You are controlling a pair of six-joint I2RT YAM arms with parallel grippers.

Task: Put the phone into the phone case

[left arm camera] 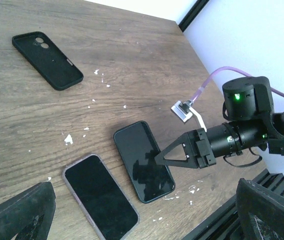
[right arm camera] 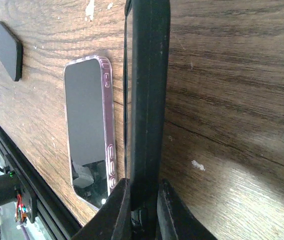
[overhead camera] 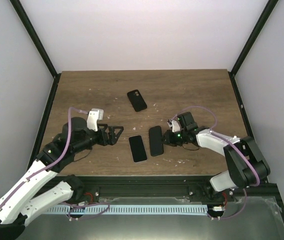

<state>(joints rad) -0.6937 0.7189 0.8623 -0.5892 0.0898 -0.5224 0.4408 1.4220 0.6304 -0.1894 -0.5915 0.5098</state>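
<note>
Glossy black glass, the phone [overhead camera: 138, 148] lies screen-up by the near edge of the table [overhead camera: 197, 95]. It is probably stiff and slick, safest pinched across its long edges. The left gripper [overhead camera: 117, 134] gapes empty; the right gripper [left arm camera: 163, 157] clamps the neighbouring dark slab [overhead camera: 155, 140].

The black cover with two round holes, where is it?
In the top view, the black cover lies alone toward the table's far side, near its middle, beyond the clear-rimmed phone and the dark phone beside it.

Overhead view faces down; both wrist views, low, share the table [overhead camera: 192, 95].
</note>
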